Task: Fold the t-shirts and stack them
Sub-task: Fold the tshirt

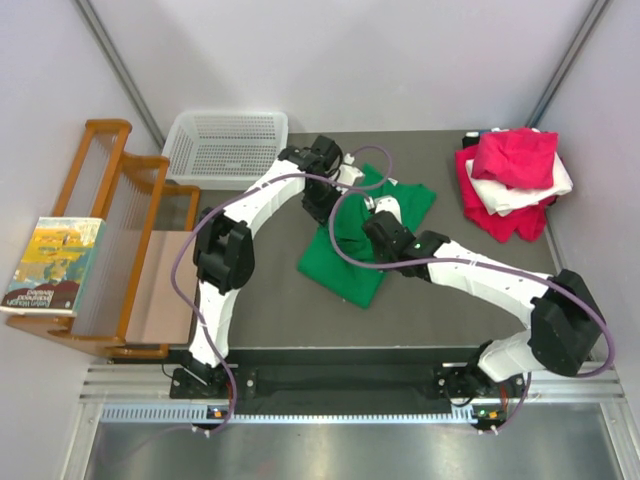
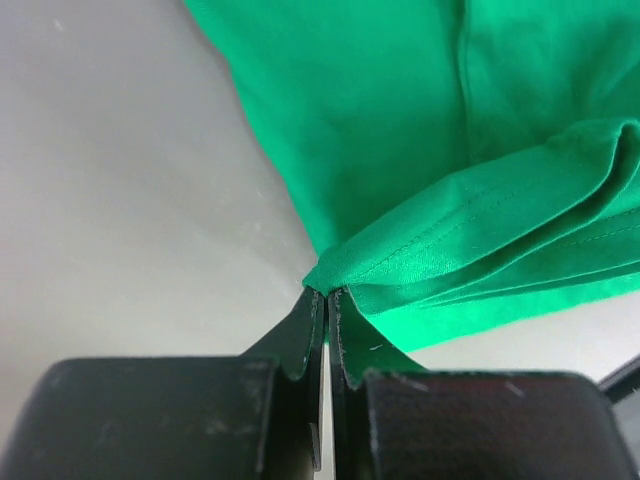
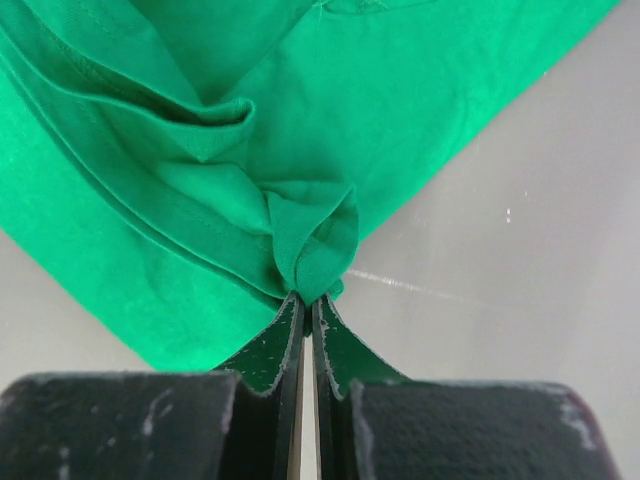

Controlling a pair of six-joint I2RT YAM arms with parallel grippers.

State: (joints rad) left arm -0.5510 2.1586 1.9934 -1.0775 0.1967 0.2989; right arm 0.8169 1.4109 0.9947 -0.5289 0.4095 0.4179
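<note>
From above, a bright green shirt (image 1: 345, 262) lay part-folded on the dark table (image 1: 260, 325). Its long axis ran on a slant from near left to far right. The left gripper (image 1: 352, 176) and the right gripper (image 1: 376, 206) met it near its middle, some way apart from each other. A pile of shirts (image 1: 512, 180) in pink, white and red sat well off to the right of the right fingers.

From the left wrist, the left gripper (image 2: 326, 296) was closed on a hemmed corner of the green shirt (image 2: 400, 140). The smooth cloth fanned out ahead of and to the right of the fingertips, with stitched folds layered on the right.

From the right wrist, the right gripper (image 3: 305, 300) was pinched shut on a bunched tuck of the green shirt (image 3: 420, 110). Creased layers spread ahead and to the left of the fingertips.
</note>
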